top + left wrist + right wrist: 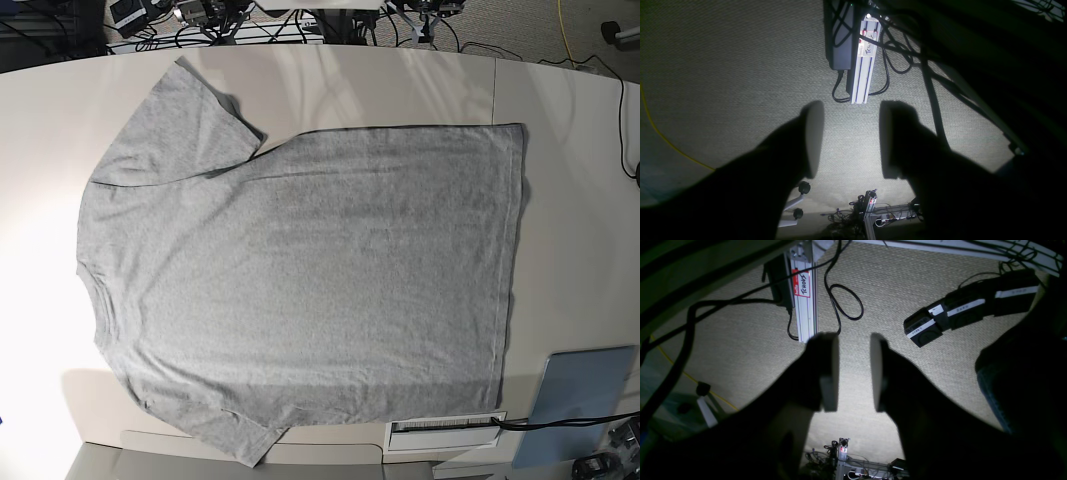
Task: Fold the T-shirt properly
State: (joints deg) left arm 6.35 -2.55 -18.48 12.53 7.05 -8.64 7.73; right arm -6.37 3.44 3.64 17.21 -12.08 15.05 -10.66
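Observation:
The heather-grey T-shirt [300,270] lies spread flat on the white table [570,150] in the base view, plain side up. Its neck is at the left, its hem at the right, and one sleeve points to the far edge, the other to the near edge. Neither arm shows in the base view. In the left wrist view my left gripper [850,140] hangs open over carpet, nothing between its fingers [813,140]. In the right wrist view my right gripper [853,373] is open too, with a narrower gap, and empty. No shirt shows in either wrist view.
A flat blue-grey pad [585,400] lies at the table's near right corner, next to a white labelled strip [445,432]. Below the grippers are an aluminium profile [865,63], black cables [843,303] and black labelled units [967,310] on the carpet.

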